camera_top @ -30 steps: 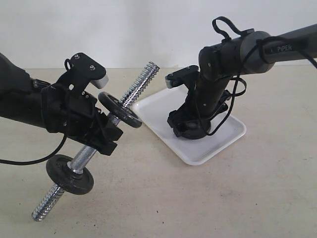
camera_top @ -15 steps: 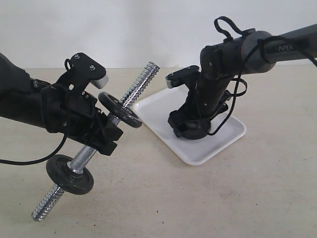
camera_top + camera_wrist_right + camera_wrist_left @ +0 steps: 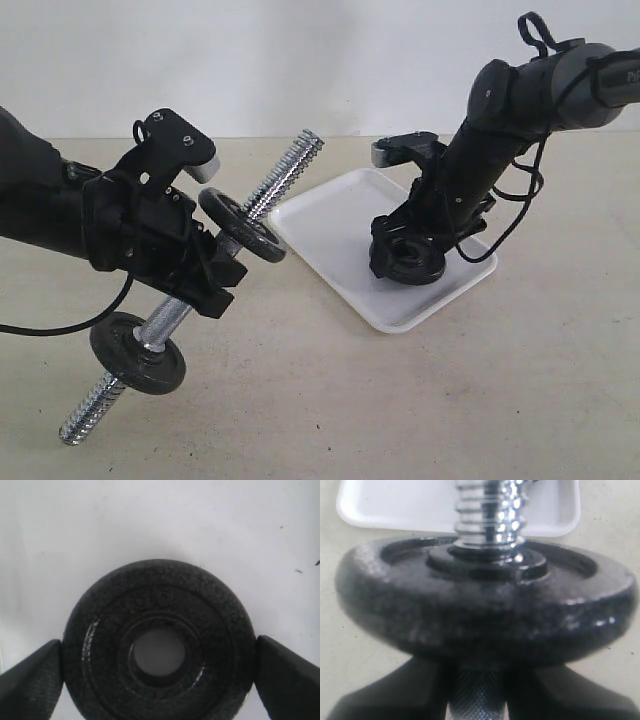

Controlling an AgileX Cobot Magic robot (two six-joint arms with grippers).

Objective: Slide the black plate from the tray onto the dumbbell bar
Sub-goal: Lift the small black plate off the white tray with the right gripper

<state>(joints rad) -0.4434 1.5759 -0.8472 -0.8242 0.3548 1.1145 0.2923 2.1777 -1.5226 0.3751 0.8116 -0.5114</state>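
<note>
The black plate [image 3: 159,645], thick with a centre hole and recessed ring, sits between my right gripper's fingers [image 3: 287,680], which press on its two edges. In the exterior view my right gripper [image 3: 408,255] holds this black plate [image 3: 410,268] tilted over the right part of the white tray [image 3: 325,215]. My left gripper [image 3: 212,272] is shut on the knurled middle of the chrome dumbbell bar [image 3: 285,168], which slants up toward the tray. The left wrist view shows the dumbbell bar [image 3: 487,510] passing through a mounted disc [image 3: 485,605], with my left gripper [image 3: 477,702] clamped just behind it.
Two black discs sit on the bar: one [image 3: 242,225] above my left gripper, one [image 3: 138,352] below it near the lower threaded end. The tray [image 3: 395,505] lies beyond the bar's free threaded tip. A beige table [image 3: 400,400] carries everything.
My right arm has swung to the right over the tray with the black plate in its grip, and the plate's face now shows. The left arm and bar have hardly moved.
</note>
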